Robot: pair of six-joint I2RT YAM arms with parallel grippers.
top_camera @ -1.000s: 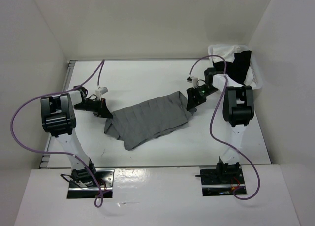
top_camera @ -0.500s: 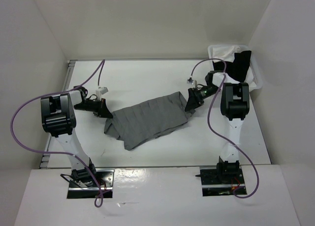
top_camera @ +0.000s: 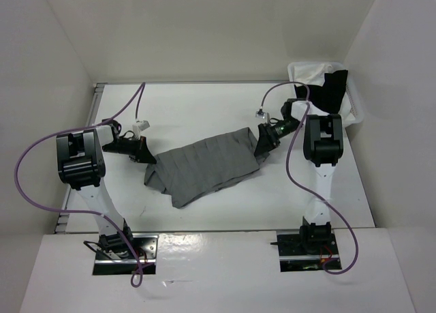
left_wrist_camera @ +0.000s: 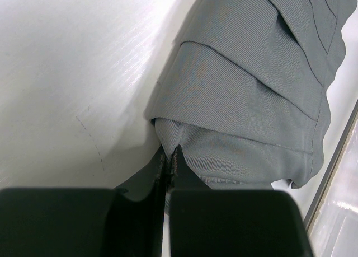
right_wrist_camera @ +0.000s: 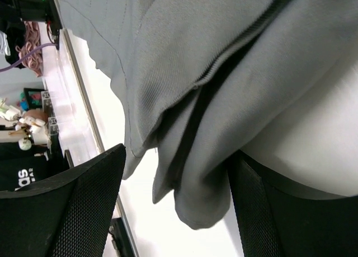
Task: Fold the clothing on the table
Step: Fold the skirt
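The white desk is carrying the grey pleated skirt, which is lying rumpled across its middle. The left fingers are pinching the skirt's left edge, pressed together. The right fingers are standing spread around its right edge.

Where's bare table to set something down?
Free: table strip between skirt and back wall; strip between skirt and arm bases. Crowded: skirt ends, at left end effector and right end effector; far-right corner, by the basket.
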